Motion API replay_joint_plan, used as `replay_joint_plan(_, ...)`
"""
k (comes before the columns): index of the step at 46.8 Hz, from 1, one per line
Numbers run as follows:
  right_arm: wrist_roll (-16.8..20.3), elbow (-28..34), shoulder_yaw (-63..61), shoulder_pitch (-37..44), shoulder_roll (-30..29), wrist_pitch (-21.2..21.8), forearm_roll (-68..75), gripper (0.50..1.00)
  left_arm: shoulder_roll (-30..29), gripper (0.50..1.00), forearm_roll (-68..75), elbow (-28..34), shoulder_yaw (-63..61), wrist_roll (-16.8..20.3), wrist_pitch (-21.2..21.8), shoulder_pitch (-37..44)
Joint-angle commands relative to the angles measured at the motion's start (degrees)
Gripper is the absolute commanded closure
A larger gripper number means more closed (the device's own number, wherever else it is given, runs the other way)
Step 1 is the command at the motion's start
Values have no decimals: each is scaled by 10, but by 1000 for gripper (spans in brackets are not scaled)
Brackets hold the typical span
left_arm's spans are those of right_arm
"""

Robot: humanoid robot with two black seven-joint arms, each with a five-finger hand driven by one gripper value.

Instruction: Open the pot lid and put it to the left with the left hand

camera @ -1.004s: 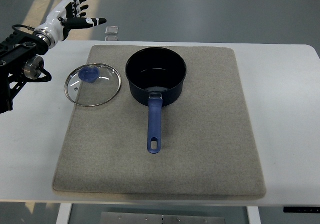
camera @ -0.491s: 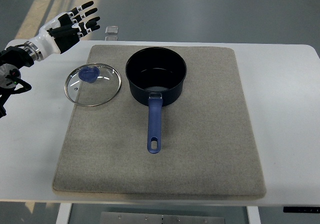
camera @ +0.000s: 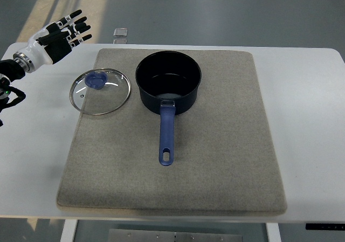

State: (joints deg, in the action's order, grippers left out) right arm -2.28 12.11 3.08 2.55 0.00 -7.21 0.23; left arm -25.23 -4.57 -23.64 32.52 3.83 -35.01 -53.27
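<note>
A dark blue pot [camera: 167,87] with a long blue handle stands uncovered on the grey mat [camera: 215,161]. Its glass lid [camera: 99,91], with a blue knob, lies flat at the mat's left edge, to the left of the pot. My left hand [camera: 63,33] hovers at the upper left over the table's far-left corner, well clear of the lid. Its fingers are spread and hold nothing. The right arm does not show.
The mat lies on a white table [camera: 312,107]. A small clear object [camera: 121,34] sits at the table's far edge, above the mat's left corner. Grey floor lies beyond the table.
My left arm has drawn back to the left, carrying the empty open hand away from the lid. Pot and lid have stayed put.
</note>
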Motion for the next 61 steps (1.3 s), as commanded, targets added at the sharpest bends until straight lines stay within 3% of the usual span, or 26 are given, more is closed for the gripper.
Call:
replay_joint_plan(1, 0, 0, 1, 0, 0, 0, -1, 585, 0, 506, 0, 0, 0, 0, 0, -1)
replay_joint_plan(61, 0, 3, -1, 0, 0, 1, -1, 585, -1, 506, 0, -4, 11, 2, 0, 0)
